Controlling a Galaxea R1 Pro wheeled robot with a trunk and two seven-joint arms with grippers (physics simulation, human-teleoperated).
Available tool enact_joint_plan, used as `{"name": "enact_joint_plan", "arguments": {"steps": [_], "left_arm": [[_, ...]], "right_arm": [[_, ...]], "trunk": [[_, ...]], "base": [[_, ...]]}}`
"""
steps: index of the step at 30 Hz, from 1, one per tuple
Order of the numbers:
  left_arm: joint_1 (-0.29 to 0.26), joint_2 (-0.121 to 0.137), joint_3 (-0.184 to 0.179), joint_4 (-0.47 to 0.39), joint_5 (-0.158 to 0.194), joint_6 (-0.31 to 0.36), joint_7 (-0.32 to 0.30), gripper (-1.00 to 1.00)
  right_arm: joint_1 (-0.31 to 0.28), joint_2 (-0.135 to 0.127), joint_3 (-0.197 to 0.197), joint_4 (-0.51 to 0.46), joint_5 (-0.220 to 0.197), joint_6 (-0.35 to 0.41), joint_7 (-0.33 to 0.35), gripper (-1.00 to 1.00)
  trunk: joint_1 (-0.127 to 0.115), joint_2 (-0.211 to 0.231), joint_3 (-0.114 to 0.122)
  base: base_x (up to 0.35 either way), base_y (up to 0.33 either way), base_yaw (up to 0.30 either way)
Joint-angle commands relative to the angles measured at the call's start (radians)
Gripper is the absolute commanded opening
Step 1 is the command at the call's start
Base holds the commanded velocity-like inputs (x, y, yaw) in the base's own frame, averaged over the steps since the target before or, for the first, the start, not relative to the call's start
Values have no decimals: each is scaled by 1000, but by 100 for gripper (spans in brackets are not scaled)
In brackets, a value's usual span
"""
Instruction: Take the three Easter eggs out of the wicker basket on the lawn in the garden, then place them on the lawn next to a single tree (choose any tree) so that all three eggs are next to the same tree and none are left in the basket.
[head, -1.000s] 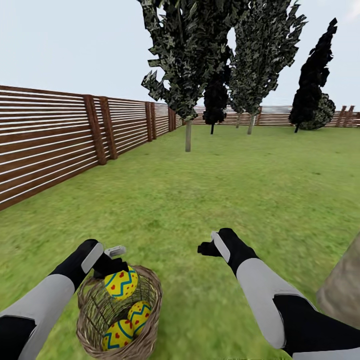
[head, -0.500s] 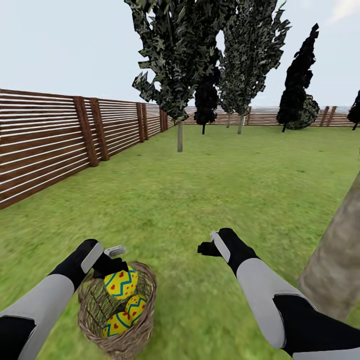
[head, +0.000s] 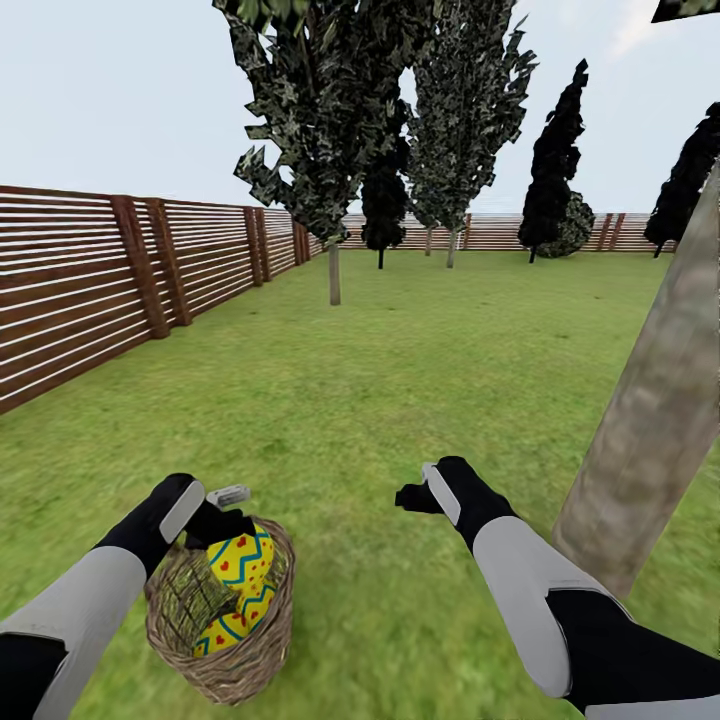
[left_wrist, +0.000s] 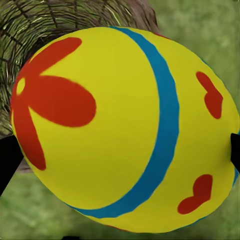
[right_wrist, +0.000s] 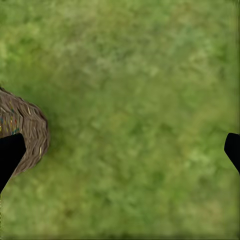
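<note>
1. Setting: garden with a flat mottled-green lawn, a brown horizontal-slat fence along the left and far sides, pale sky, and a row of dark narrow trees toward the back.
2. Held egg: bright yellow with a blue band, a red flower mark and red hearts. It sits between the two dark fingertips of the left gripper, which is clamped on it from either side. In the head view this egg is at the basket's rim level, just above the other contents.
3. Second egg: yellow with a blue zigzag, lying lower inside the basket, partly hidden by the held egg and the weave. A third egg cannot be made out.
4. Wicker basket: round, tan-brown, open weave, standing on the grass at lower left, upright so its mouth faces up. Its edge also appears in the right wrist view.
5. Right gripper: over bare grass, well right of the basket, fingers spread wide with nothing between them.
6. Tree: thick grey-brown mottled trunk leaning across the right edge, near the right arm.
</note>
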Motion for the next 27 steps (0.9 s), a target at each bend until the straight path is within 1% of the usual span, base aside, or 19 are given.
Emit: {"name": "enact_joint_plan", "arguments": {"steps": [1, 3, 4, 6, 13, 16, 18, 22, 25, 27], "left_arm": [[-1, 3, -7, -5, 11, 2, 10, -100], [-1, 10, -8, -8, 10, 1, 12, -100], [-1, 20, -8, -11, 8, 0, 15, -100], [-1, 30, -7, -26, 7, 0, 34, -100], [4, 35, -6, -168, 6, 17, 89, -100], [5, 36, -6, -216, 6, 24, 98, -100], [8, 36, -6, -262, 6, 36, 100, -100], [18, 35, -6, -431, 5, 48, 101, -100], [22, 34, -7, -505, 5, 49, 101, -100], [28, 34, -8, -534, 5, 50, 101, -100]], "right_arm": [[0, 1, -6, -1, -9, 3, -9, 100], [0, 1, -6, -1, -9, 3, -9, 100], [0, 1, -6, -1, -9, 3, -9, 100], [0, 1, -6, -1, -9, 3, -9, 100], [0, 1, -6, 0, -9, 3, -9, 100], [0, 1, -6, 0, -9, 3, -9, 100], [0, 1, -6, 0, -9, 3, -9, 100], [0, 1, -6, 0, -9, 3, -9, 100], [0, 1, -6, 0, -9, 3, -9, 100], [0, 0, -7, -1, -9, 3, -10, 100]], "trunk": [[-4, 7, 2], [-12, 21, 8], [-16, 28, 12], [-23, 42, 18], [-50, 91, 40], [-62, 112, 49], [-69, 126, 55], [-85, 154, 68], [-96, 175, 77], [-104, 189, 84]], "base": [[-5, 0, -18], [-3, 0, -9], [-1, 0, -4], [0, 0, -2], [0, 0, 0], [0, 0, 0], [0, 0, 0], [0, 0, 0], [0, 0, -2], [0, 0, -103]]}}
